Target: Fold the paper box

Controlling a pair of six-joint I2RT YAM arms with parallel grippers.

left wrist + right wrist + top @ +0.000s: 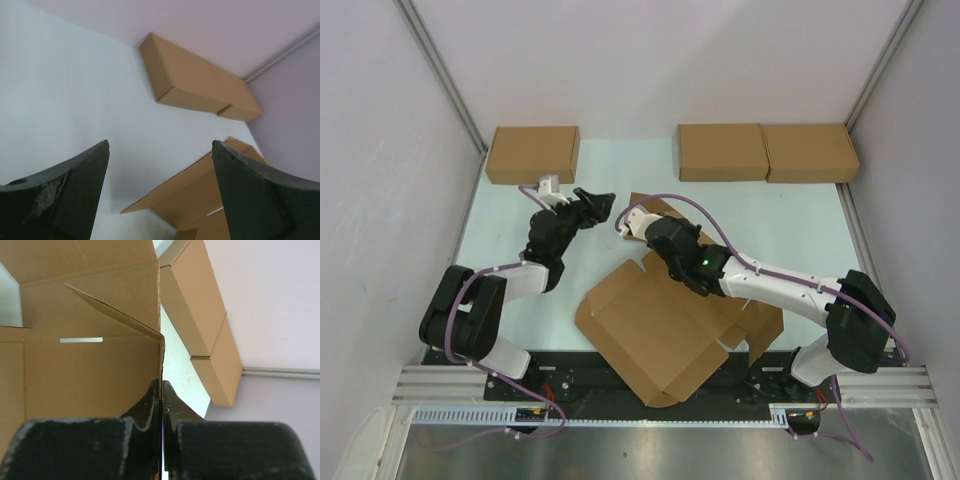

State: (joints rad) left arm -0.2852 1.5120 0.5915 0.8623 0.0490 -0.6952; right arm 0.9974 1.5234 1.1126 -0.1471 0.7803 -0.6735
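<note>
The paper box point(655, 330) is a large brown die-cut sheet lying partly folded in the middle of the table, with its far flaps raised. My right gripper point(634, 218) is shut on the thin edge of a raised far flap. In the right wrist view the gripper point(161, 383) pinches that cardboard edge point(161, 355), and a slit point(81, 340) shows in the panel to the left. My left gripper point(600, 203) is open and empty, just left of that flap. In the left wrist view the gripper point(160, 150) has wide-apart fingers, with the paper box flap point(200, 190) beyond them.
Three compact brown boxes stand along the far wall: one at the left point(532, 153) and two side by side at the right point(722, 151) point(810, 152). The pair also shows in the left wrist view point(185, 75) and the right wrist view point(192, 305). White walls close in both sides.
</note>
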